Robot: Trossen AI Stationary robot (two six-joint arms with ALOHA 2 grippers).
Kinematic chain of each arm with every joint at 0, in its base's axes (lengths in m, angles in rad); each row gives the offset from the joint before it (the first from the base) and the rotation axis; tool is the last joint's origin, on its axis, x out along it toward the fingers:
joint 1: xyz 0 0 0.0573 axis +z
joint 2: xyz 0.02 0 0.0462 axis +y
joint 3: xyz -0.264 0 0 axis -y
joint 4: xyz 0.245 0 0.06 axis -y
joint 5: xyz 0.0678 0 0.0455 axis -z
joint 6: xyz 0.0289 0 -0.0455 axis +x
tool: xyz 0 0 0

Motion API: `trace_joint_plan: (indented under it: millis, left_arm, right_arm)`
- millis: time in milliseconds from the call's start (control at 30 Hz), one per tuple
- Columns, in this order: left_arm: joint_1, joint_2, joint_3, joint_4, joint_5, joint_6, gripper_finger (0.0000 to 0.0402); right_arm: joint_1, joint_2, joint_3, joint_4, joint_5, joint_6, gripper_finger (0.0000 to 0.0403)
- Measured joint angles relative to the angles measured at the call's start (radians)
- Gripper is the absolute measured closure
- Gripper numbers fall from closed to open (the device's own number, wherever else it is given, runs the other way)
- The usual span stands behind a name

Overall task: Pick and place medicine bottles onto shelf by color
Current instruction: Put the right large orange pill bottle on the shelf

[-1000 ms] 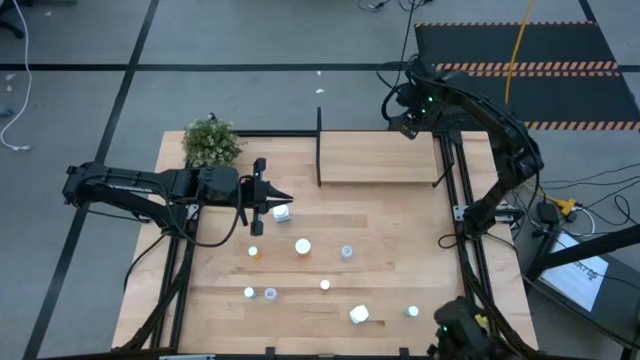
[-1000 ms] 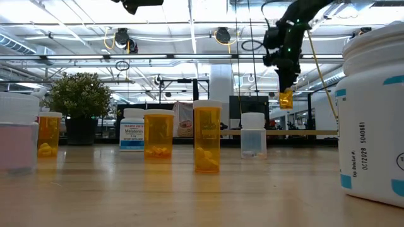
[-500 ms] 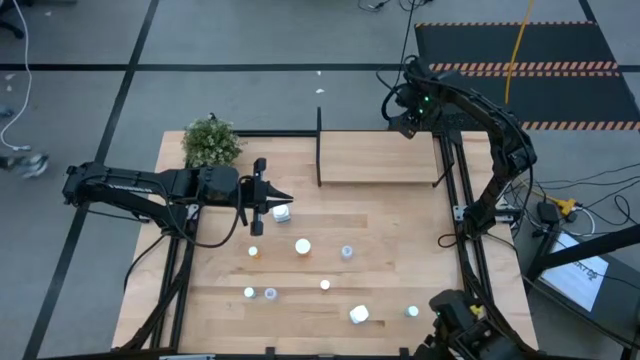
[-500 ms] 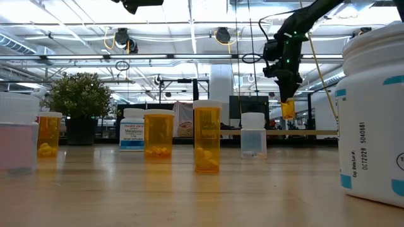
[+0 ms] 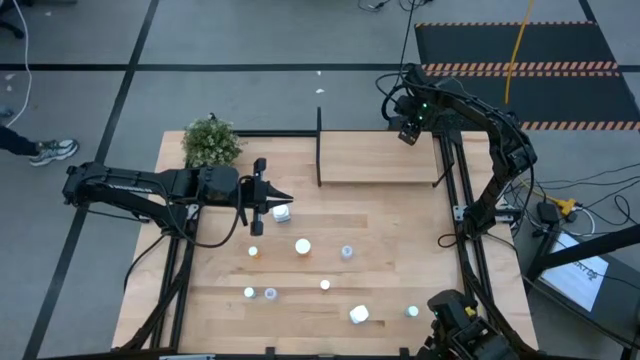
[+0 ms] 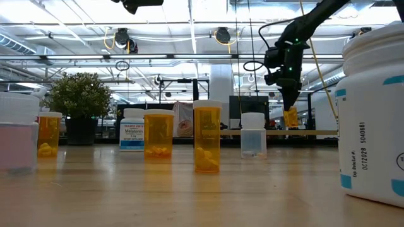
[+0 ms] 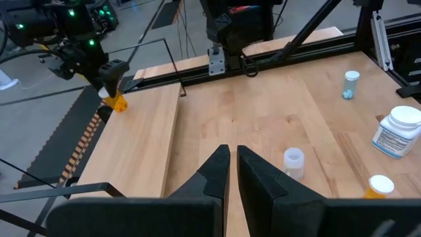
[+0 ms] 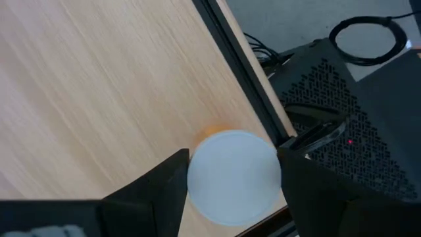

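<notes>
Right gripper (image 6: 291, 112) is holding an orange bottle (image 6: 291, 117) by its white cap, fingers (image 8: 162, 191) spread fairly wide and closed against either side of the cap, as the right wrist view is showing. In the low view, the bottle is hanging just above the shelf (image 5: 380, 158), right of centre in the frame, with the base not visibly touching the board. In the high view, the right gripper (image 5: 409, 131) is sitting at the shelf's upper right corner, close to the edge and the black frame rail beyond it. For a clean placement, I judge the arm should be lowering straight down, keeping the bottle upright, and releasing only once the base is bearing on the wood; a small inward shift before release looks advisable, since the cap is appearing very near the board's edge in the wrist view and a tilted drop could be sending it off the side. Left gripper (image 7: 231, 164) is waiting over the tabletop (image 5: 400, 250) at centre left of the high view, fingers shut with nothing between them. Other bottles are standing scattered in the lower middle of the high view, not yet sorted.
</notes>
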Motion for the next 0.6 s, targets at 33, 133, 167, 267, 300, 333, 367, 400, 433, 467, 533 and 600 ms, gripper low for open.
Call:
trace_joint_plan:
  millis: [33,133,167,267,300,333,367,400,433,467,533,600]
  left_arm:
    - [0.000,0.000,0.000,0.000,0.000,0.000,0.0369]
    - [0.000,0.000,0.000,0.000,0.000,0.000,0.0369]
    - [0.000,0.000,0.000,0.000,0.000,0.001,0.0369]
    - [0.000,0.000,0.000,0.000,0.000,0.000,0.0369]
    - [0.000,0.000,0.000,0.000,0.000,0.001,0.0369]
    - [0.000,0.000,0.000,0.000,0.000,0.001,0.0369]
    - [0.000,0.000,0.000,0.000,0.000,0.001,0.0369]
    - [0.000,0.000,0.000,0.000,0.000,0.000,0.0369]
    - [0.000,0.000,0.000,0.000,0.000,0.000,0.0369]
    - [0.000,0.000,0.000,0.000,0.000,0.001,0.0369]
    - [0.000,0.000,0.000,0.000,0.000,0.000,0.0369]
    - [0.000,0.000,0.000,0.000,0.000,0.001,0.0369]
  right_arm:
    - [0.000,0.000,0.000,0.001,0.000,-0.004,0.0191]
    - [0.000,0.000,0.000,0.003,0.000,-0.003,0.0191]
    - [0.000,0.000,0.000,0.003,0.000,-0.003,0.0191]
    - [0.000,0.000,0.000,0.020,0.002,-0.002,0.0191]
    - [0.000,0.000,0.000,0.029,0.005,0.002,0.0191]
    - [0.000,0.000,0.000,0.033,0.005,0.005,0.0191]
    - [0.000,0.000,0.000,0.033,0.005,0.007,0.0191]
    - [-0.001,0.000,0.000,0.032,0.005,0.009,0.0191]
    - [-0.003,0.000,0.000,0.032,0.005,0.009,0.0191]
    - [-0.005,0.000,0.000,0.031,0.004,0.009,0.0191]
    - [-0.005,0.000,0.000,0.026,0.003,0.011,0.0191]
    - [-0.006,0.000,0.000,0.018,0.003,0.012,0.0191]
